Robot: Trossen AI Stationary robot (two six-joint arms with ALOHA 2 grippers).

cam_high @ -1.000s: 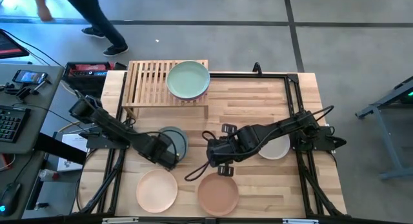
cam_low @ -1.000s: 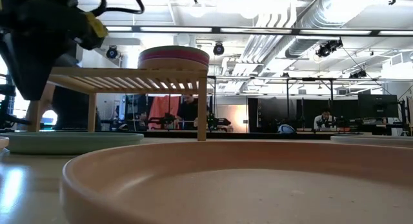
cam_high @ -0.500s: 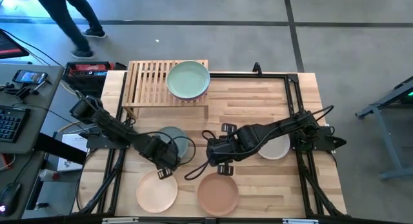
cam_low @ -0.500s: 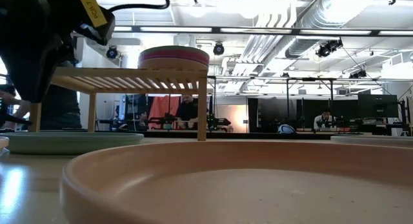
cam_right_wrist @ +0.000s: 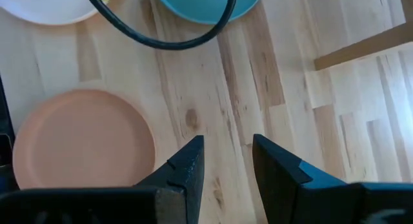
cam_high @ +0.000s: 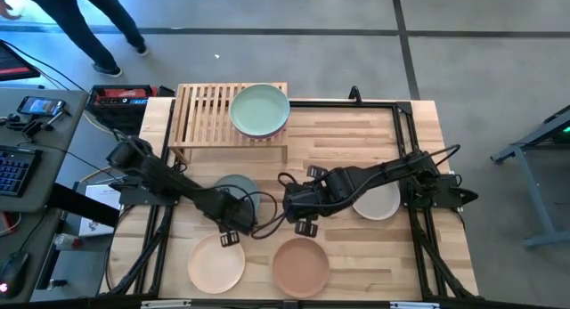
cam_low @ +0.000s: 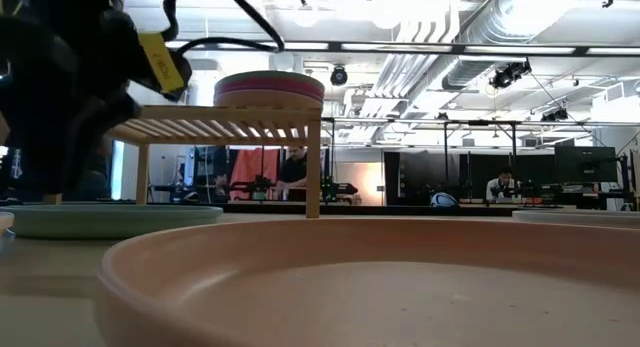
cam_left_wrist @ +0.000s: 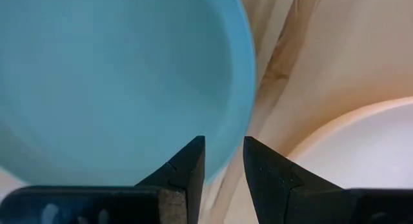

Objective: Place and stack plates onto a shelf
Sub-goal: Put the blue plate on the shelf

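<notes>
A stack of plates topped by a mint green plate [cam_high: 259,109] sits on the right half of the slatted wooden shelf [cam_high: 203,113] at the table's far side. A grey-teal plate [cam_high: 233,191] lies flat on the table. My left gripper [cam_left_wrist: 224,143] points down over its near rim, open, one finger inside the rim [cam_left_wrist: 237,130] and one outside. My right gripper [cam_right_wrist: 227,143] hangs open over bare wood at mid-table. A peach plate [cam_high: 216,263], a brown plate [cam_high: 300,267] and a cream plate [cam_high: 381,205] also lie on the table.
A black cable [cam_right_wrist: 161,37] loops over the table between the two grippers. The right arm [cam_high: 383,177] reaches over the cream plate. The shelf's left half [cam_high: 200,104] carries nothing. A person [cam_high: 89,24] walks on the floor beyond the far left corner.
My left gripper has sunk toward the grey-teal plate and shifted a little to its near rim, rolling about its own axis as it went. Its fingers have stayed apart. The plates have not moved.
</notes>
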